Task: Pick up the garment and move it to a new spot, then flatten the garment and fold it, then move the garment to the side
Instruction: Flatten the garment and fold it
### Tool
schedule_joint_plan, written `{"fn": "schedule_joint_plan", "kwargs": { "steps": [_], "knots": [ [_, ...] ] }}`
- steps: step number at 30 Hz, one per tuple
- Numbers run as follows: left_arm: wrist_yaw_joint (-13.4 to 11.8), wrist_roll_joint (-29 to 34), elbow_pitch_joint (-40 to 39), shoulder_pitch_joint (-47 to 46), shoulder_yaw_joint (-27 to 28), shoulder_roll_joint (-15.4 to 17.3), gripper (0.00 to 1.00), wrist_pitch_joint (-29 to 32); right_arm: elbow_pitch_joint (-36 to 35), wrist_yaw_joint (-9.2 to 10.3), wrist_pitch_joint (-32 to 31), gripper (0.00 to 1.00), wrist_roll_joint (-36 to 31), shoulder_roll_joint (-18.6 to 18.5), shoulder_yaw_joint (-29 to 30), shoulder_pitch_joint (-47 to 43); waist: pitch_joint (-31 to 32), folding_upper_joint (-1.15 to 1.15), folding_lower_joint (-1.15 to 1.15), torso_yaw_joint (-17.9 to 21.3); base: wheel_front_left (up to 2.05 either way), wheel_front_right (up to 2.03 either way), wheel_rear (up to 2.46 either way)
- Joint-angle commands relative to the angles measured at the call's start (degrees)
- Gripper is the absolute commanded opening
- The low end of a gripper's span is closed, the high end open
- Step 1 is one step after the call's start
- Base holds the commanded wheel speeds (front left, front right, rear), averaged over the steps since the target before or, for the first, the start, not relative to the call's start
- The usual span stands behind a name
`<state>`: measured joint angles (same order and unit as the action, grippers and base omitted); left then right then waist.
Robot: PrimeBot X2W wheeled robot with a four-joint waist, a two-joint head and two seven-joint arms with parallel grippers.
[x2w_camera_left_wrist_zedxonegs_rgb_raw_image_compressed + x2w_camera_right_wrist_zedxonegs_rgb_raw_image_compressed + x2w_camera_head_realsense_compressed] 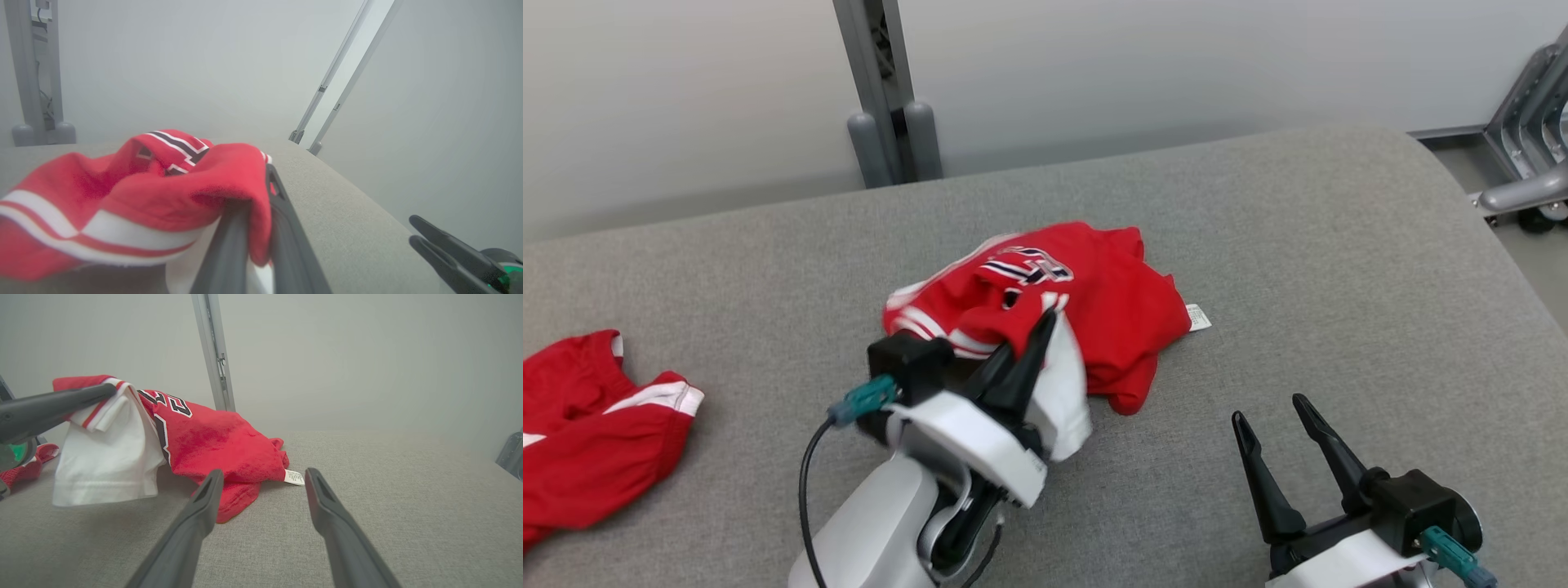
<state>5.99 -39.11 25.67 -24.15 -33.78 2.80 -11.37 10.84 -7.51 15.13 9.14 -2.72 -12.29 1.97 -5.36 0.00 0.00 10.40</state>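
Note:
A crumpled red garment (pixel 1094 310) with white trim and dark lettering lies mid-table. My left gripper (pixel 1037 327) is shut on a fold of its near left part, lifting a red-and-white edge with a white flap hanging below. In the left wrist view the red cloth (pixel 184 192) drapes over my closed fingers (pixel 286 228). The right wrist view shows the garment (pixel 216 445) ahead, its white tag on the table. My right gripper (pixel 1270 412) stands open at the lower right, apart from the cloth, its fingers (pixel 196 522) empty.
A second red garment with white trim (pixel 588 433) lies at the table's left edge. The grey padded table (pixel 1339 269) has free room to the right. A grey post (pixel 882 98) stands behind the table, and a metal frame (pixel 1527 122) at the far right.

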Motion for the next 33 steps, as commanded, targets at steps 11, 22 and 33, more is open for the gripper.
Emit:
{"fn": "schedule_joint_plan", "kwargs": {
  "steps": [11,22,33],
  "knots": [
    [-3.1,-9.9,-11.5,-14.3,-0.6,0.2,0.0,10.5,1.3,0.03,0.0,1.0,1.1,-0.3,-0.9,-1.2,5.8,0.0,0.0,3.2,0.0,0.0,0.0],
    [-13.6,-28.6,-1.0,-21.4,-0.3,1.1,0.0,23.4,1.1,0.04,0.0,1.0,2.1,-0.3,-0.9,-1.3,7.3,0.0,0.0,5.7,0.0,0.0,0.0],
    [-8.0,-21.4,8.8,-3.6,-4.8,13.9,0.0,14.8,1.0,0.04,0.0,1.0,2.4,-0.3,-0.4,-2.8,7.0,0.0,0.0,2.6,0.0,0.0,0.0]
  ]
}}
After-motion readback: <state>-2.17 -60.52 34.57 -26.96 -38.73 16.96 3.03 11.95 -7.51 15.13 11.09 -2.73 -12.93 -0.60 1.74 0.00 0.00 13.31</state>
